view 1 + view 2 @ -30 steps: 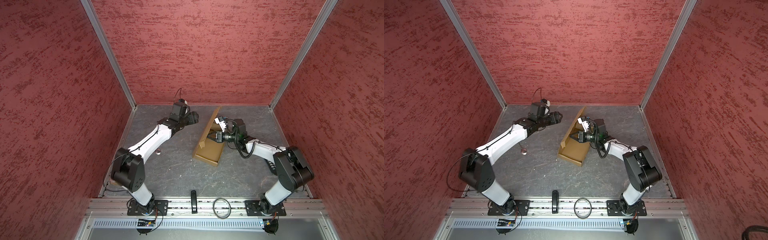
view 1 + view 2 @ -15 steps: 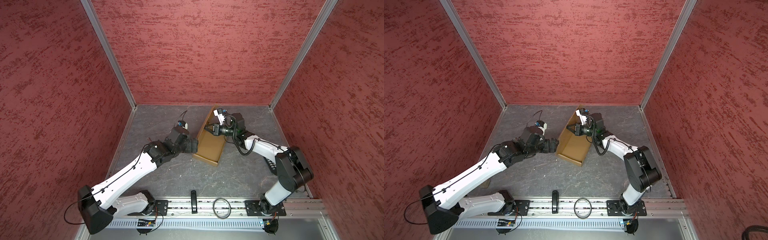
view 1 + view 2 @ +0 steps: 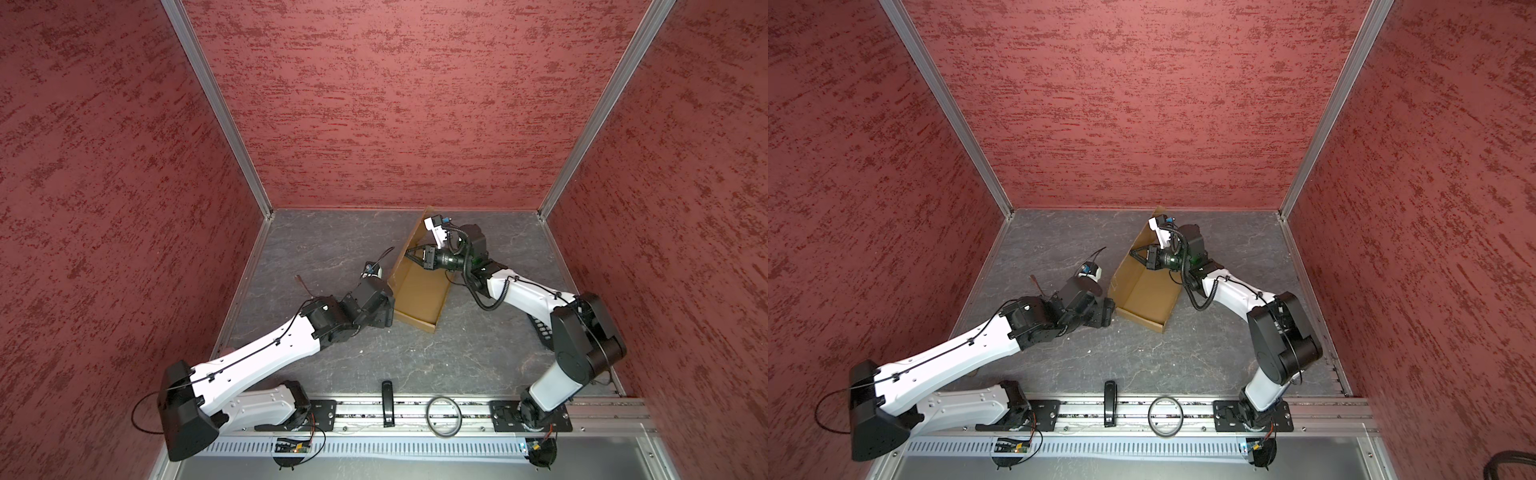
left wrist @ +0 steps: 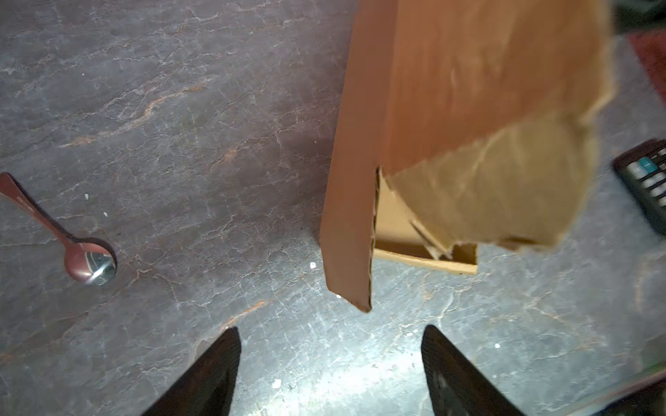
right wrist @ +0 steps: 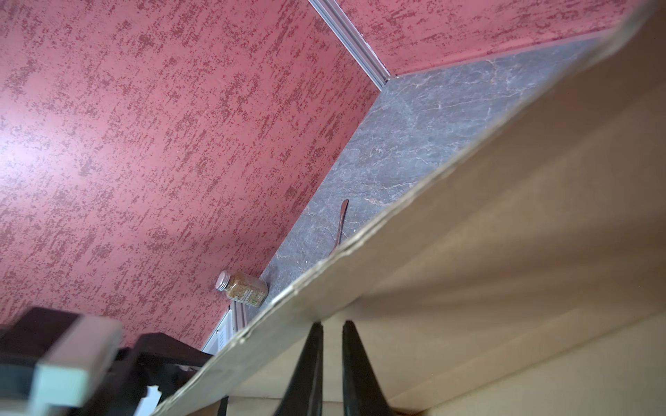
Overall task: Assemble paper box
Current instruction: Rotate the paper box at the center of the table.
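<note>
The paper box (image 3: 419,293) is tan cardboard lying on the grey table, its long left side flap (image 3: 409,245) standing up; both top views show it (image 3: 1144,295). My right gripper (image 3: 409,254) is shut, and its fingertips (image 5: 317,326) press on the inner face of that raised flap near its top edge. My left gripper (image 4: 329,345) hangs open over bare table just short of the flap's near corner (image 4: 355,288), touching nothing. A torn paper layer (image 4: 497,187) shows on the box there. In the top views the left wrist (image 3: 372,305) hides its fingers.
A copper spoon (image 4: 90,264) lies left of the box. A black keypad device (image 4: 645,183) sits under the right arm. A spice jar (image 5: 243,288) lies against the left wall. A black bar (image 3: 387,403) and a ring (image 3: 444,415) rest on the front rail.
The left arm has swung from the back of the table forward to the box's near left corner. The right gripper moved slightly higher at the raised flap, staying shut.
</note>
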`<move>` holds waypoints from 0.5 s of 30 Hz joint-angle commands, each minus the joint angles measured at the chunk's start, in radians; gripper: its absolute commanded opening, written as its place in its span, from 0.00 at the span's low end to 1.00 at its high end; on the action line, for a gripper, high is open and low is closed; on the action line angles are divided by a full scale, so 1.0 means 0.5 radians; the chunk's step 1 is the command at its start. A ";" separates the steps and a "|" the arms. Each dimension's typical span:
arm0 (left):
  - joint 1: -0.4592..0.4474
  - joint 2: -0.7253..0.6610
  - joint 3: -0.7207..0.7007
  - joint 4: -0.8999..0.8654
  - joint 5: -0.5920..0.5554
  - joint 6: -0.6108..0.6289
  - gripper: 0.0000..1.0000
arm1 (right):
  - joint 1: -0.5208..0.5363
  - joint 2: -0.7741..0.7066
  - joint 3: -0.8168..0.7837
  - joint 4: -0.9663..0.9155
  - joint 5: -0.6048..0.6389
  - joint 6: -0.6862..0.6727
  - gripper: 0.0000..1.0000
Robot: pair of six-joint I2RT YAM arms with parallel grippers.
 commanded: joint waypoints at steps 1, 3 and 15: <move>0.041 0.043 -0.056 0.280 0.006 0.054 0.75 | 0.019 0.029 0.065 -0.030 0.047 0.008 0.13; 0.059 0.056 -0.083 0.381 0.024 0.085 0.73 | 0.019 0.031 0.067 -0.050 0.050 -0.002 0.13; 0.269 0.074 -0.218 0.694 0.235 0.227 0.42 | 0.012 -0.031 0.114 -0.295 0.181 -0.169 0.14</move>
